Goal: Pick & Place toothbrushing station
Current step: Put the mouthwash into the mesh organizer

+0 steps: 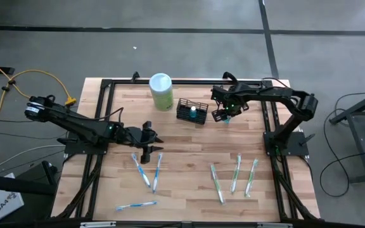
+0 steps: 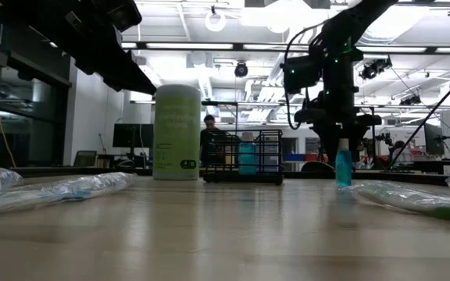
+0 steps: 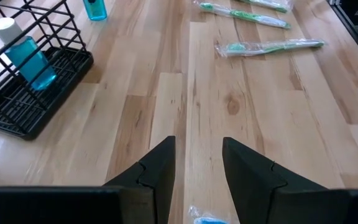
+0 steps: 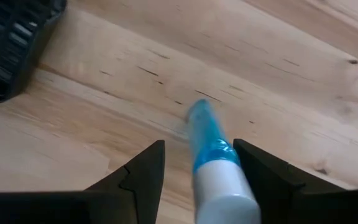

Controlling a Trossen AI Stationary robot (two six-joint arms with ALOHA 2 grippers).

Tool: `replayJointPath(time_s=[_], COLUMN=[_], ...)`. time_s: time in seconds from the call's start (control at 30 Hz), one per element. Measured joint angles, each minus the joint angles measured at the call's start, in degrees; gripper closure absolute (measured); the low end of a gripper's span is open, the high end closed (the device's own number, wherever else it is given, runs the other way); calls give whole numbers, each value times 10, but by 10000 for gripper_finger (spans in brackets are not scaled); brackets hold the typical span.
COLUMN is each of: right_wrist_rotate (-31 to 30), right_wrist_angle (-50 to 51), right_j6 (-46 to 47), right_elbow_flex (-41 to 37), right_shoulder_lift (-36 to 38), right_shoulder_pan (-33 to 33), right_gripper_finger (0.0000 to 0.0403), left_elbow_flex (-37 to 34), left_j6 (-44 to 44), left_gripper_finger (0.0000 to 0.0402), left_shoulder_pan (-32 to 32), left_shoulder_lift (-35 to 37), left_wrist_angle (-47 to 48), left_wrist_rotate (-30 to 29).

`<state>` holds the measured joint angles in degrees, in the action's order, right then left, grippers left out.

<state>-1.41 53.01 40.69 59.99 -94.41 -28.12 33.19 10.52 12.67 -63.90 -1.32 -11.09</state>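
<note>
One blue white-capped bottle (image 3: 30, 57) inside black wire-mesh caddy (image 1: 192, 111). Second blue bottle (image 4: 211, 158) stands right of caddy, between parted, not-gripping fingers of right gripper (image 1: 225, 114). Left gripper (image 1: 149, 145) parted, empty, above wrapped toothbrushes (image 1: 149, 172); six toothbrushes remain on table.

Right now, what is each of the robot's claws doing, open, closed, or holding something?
Left gripper: open, empty, above the blue toothbrushes.
Right gripper: open around the small blue bottle, not clamped, beside the black basket.

Black wire basket (image 4: 14, 46) is cut off at the right wrist frame's edge. Beyond the table, a distant person (image 2: 208, 136) stands blurred, perhaps partly hidden behind the basket's wires.
</note>
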Motion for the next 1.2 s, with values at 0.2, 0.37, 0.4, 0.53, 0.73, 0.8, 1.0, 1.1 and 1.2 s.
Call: replayJointPath(time_s=[0.2, 0.37, 0.4, 0.53, 0.73, 0.8, 1.0, 1.1, 1.2], right_wrist_rotate=[0, 4, 4, 13, 13, 13, 9, 9, 13], right_wrist_angle=[5, 7, 8, 19, 24, 25, 25, 25, 25], right_j6=[0, 0, 0, 0, 0, 0, 2, 6, 6], right_elbow_flex=[0, 0, 0, 0, 0, 1, 1, 1, 1], right_shoulder_lift=[0, 0, 0, 0, 4, 9, 38, 44, 45], right_shoulder_pan=[0, 1, 1, -1, -1, -2, -4, -4, -4], right_gripper_finger=[222, 222, 222, 222, 222, 222, 222, 222, 222], left_elbow_flex=[0, 0, 0, 0, 0, 0, 0, 0, 0], left_j6=[-2, -1, -1, -1, -1, -1, 0, 0, 0], left_gripper_finger=[274, 274, 274, 274, 274, 274, 274, 274, 274], left_shoulder_pan=[0, 0, 0, 0, 0, 0, 0, 0, 0], left_shoulder_lift=[0, 0, 0, 0, 0, 0, 0, 0, 0], left_wrist_angle=[0, 0, 0, 0, 0, 0, 0, 0, 0], left_wrist_rotate=[2, 2, 2, 2, 2, 2, 2, 2, 2])
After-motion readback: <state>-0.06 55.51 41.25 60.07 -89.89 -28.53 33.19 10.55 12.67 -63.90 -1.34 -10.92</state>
